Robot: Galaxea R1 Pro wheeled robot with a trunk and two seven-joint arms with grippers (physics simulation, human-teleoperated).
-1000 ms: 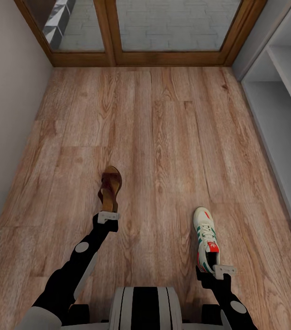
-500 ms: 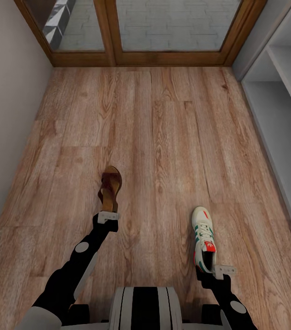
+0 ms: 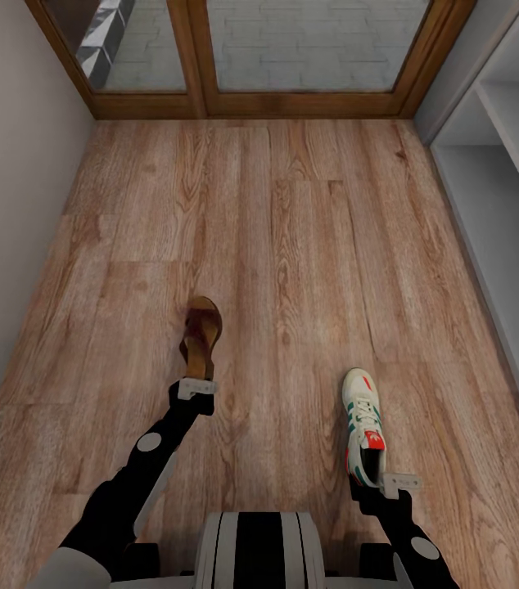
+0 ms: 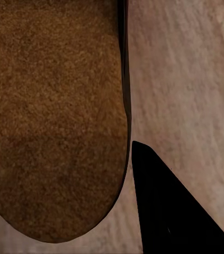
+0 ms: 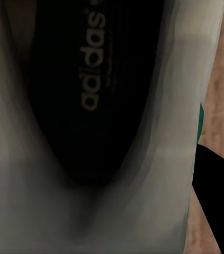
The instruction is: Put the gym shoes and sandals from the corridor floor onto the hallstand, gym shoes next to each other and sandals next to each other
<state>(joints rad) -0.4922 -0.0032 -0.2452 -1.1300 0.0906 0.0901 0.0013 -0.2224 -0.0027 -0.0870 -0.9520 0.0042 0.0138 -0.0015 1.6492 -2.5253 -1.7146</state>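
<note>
Nearest the robot, the right gripper (image 3: 384, 481) sits at the heel of a gym shoe (image 3: 364, 425), and the right wrist view looks straight down into the shoe's dark opening, where the insole (image 5: 98, 79) carries printed Adidas lettering and the pale collar wraps around it; one dark finger (image 5: 215, 196) shows outside the shoe's side wall, so the claw appears to straddle the heel collar, though whether it is clamped cannot be told from these pictures. The shoe extends directly ahead of that claw, toe pointing away, white with green side stripes, a red-orange patch on the toe end and another on the tongue. Slightly farther out, the left gripper (image 3: 196, 384) meets the near end of a sandal (image 3: 200, 335), which also runs ahead of its claw; it reads as dark brown with a tan, suede-like footbed (image 4: 53, 116). One dark finger (image 4: 170, 211) lies beside the sandal's edge, and its closure likewise cannot be judged. Both arms seem placed for a heel-end grasp, probably so that each item can be carried lengthwise. The corridor floor (image 3: 309, 245) stretches beyond both claws, the white hallstand (image 3: 509, 213) stands off to the right gripper's outer side, and a wood-framed glazed door (image 3: 292, 57) closes the far end.
</note>
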